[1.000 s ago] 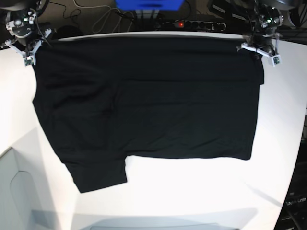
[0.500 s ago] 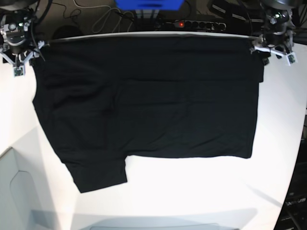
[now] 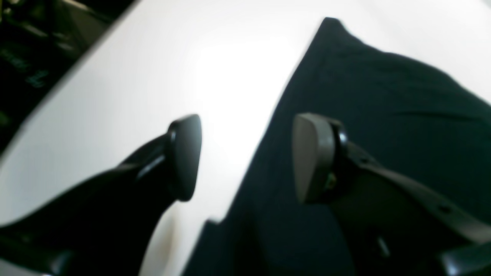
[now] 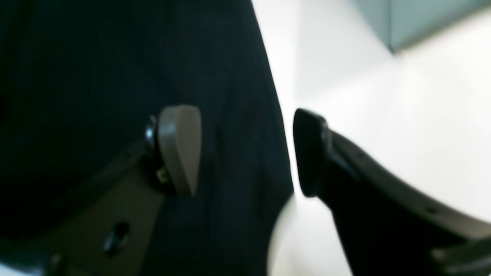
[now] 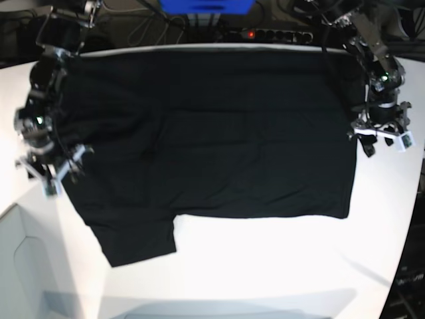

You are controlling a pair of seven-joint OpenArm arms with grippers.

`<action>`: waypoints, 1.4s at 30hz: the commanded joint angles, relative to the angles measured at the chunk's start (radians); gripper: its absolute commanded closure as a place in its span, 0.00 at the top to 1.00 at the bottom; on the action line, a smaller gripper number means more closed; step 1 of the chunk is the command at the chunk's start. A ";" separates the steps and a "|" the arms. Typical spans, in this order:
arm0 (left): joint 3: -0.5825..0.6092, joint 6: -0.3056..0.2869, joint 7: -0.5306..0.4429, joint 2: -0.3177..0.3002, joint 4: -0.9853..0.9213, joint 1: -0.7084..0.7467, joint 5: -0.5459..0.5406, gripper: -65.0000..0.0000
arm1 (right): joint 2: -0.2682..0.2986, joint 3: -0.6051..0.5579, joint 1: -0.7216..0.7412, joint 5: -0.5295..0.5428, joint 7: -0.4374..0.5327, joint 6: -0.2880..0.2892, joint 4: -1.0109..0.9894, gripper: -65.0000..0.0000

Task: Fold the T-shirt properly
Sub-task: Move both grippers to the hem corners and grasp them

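The T-shirt (image 5: 219, 139) is plain black all over, with no print or pattern on the side facing up. The table (image 5: 265, 266) beneath it is white, shading to pale grey-blue at its near left corner. The left gripper (image 3: 245, 153) has dark grey-black fingers with one taupe-grey pad (image 3: 307, 157) (the other pad reads black in shadow). The right gripper (image 4: 245, 149) matches: black fingers, one grey pad (image 4: 180, 145). Behind the table sits something bright blue (image 5: 207, 5), and a small red light (image 5: 250, 33) glows on a black power strip.
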 commanded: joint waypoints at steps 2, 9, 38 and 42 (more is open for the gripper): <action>0.019 0.009 -0.027 -0.018 -0.042 -0.083 0.015 0.59 | 0.026 -0.021 0.117 0.001 0.025 -0.009 -0.104 0.59; 0.146 0.013 -0.038 -0.101 -0.335 -0.310 0.037 0.66 | 0.050 -0.033 0.427 -0.002 0.166 -0.013 -0.597 0.59; 0.488 0.015 -0.424 -0.225 -1.256 -0.755 0.037 0.64 | 0.066 -0.177 0.447 -0.001 0.597 -0.130 -1.119 0.21; 0.488 0.015 -0.424 -0.222 -1.256 -0.752 0.037 0.35 | 0.066 -0.177 0.447 -0.001 0.597 -0.130 -1.120 0.00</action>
